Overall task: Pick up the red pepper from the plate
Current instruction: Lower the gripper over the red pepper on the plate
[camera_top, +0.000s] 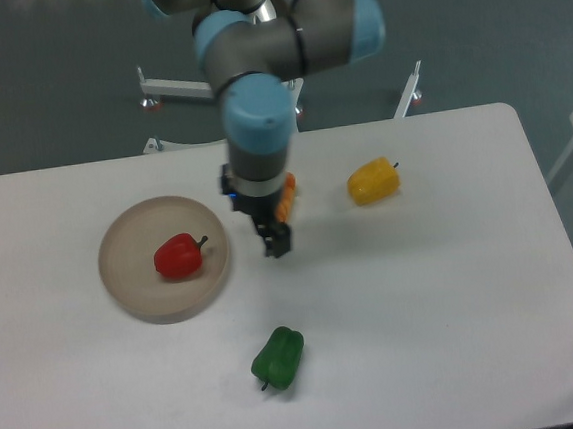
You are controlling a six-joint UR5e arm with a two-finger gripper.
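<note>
arm (254,67): grey tubular links | light-blue joint caps | black fingers (277,237) | orange object on table behind wrist, not part of arm

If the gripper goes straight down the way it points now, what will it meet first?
Most likely the bare white table. The gripper points downward just right of the plate, so it would miss the red pepper. Depth is unclear from this single view.

Glossy, smooth red pepper (178,256) on a matt beige plate (132,288) of plastic look. Smooth matt white counter (426,313); shiny green pepper (278,358) and duller yellow pepper (373,182). Grey metal arm (255,87) with satin blue plastic caps.
</note>
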